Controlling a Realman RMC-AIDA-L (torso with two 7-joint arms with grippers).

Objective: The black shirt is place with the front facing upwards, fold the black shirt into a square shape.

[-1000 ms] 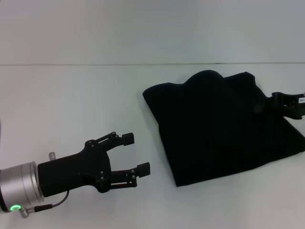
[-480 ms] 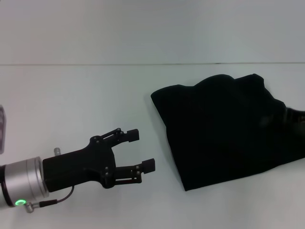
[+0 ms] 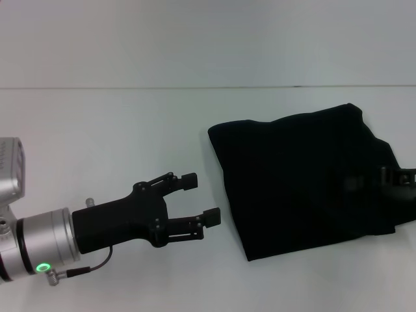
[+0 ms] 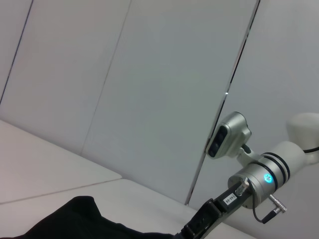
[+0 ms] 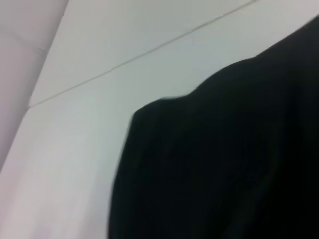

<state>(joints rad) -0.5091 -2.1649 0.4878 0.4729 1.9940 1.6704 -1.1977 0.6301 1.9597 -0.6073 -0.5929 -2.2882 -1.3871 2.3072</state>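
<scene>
Our left hand (image 3: pixel 200 197) wide open, holding nothing, near the black shirt (image 3: pixel 299 175) folded on the white tabletop (image 3: pixel 117 130), our right hand (image 3: pixel 398 177) at its far edge, grip unclear.

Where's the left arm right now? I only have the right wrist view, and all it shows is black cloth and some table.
Observer: The left gripper is over the bare table, to the left of the black shirt and apart from it.
Operator: Are its jaws open?
Observer: Yes, open, with nothing between them.
Operator: And the right gripper?
Observer: The right gripper is at the shirt's right edge, partly hidden by cloth.
</scene>
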